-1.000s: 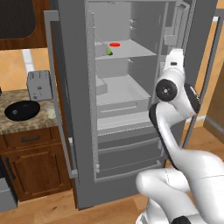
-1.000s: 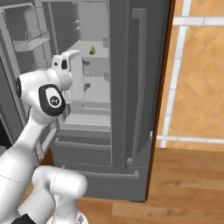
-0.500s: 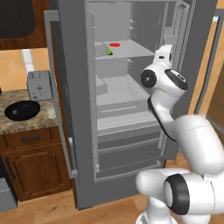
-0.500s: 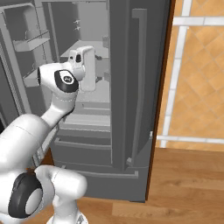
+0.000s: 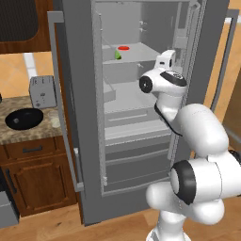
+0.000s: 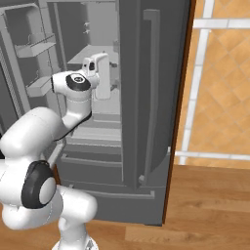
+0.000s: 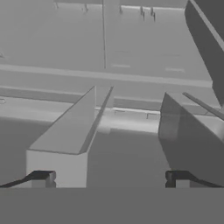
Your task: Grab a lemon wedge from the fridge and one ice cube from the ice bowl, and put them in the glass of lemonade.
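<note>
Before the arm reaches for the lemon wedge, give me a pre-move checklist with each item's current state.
1. Fridge door open, shelves exposed: ok.
2. Lemon wedge visible on the upper shelf, beside the red round item: ok.
3. Gripper open and holding nothing: ok.
4. Gripper level with the wedge's shelf: not ok; the hand view looks at lower grey bins, wedge absent there.
5. Ice bowl on the counter near the toaster: ok.
6. Ice cubes in the bowl: cannot tell.
</note>
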